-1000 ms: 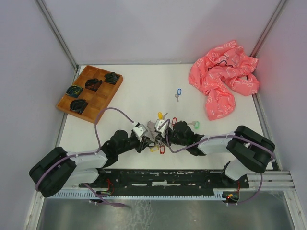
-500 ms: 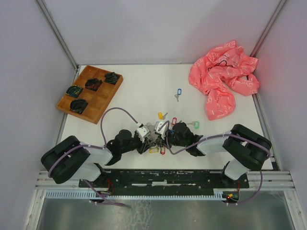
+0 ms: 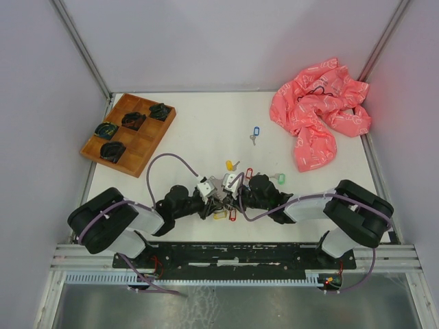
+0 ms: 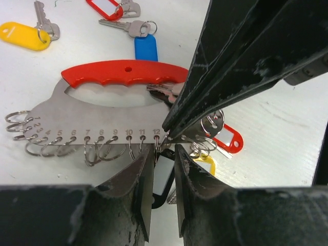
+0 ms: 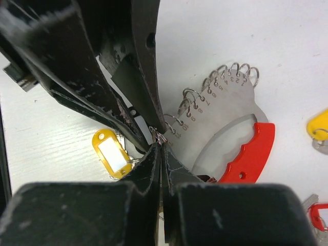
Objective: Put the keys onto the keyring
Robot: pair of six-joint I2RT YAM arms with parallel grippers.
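Keyring: lying flat on the tabletop, just in front of both arms;
Right hand: clamping fully closed on a small ring at the plate's end;
Left hand: standing narrowly parted, pinching a dark-tagged key beside that ring;
Loose keys: lying nearby

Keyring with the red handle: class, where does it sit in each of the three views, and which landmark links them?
Top external: keyring low centre, mostly hidden, only a silvery patch showing.
Left wrist: keyring left-centre, red handle uppermost.
Right wrist: keyring right of centre, handle lower right.
Shared landmark: yellow tag beside the keyring's end ring.
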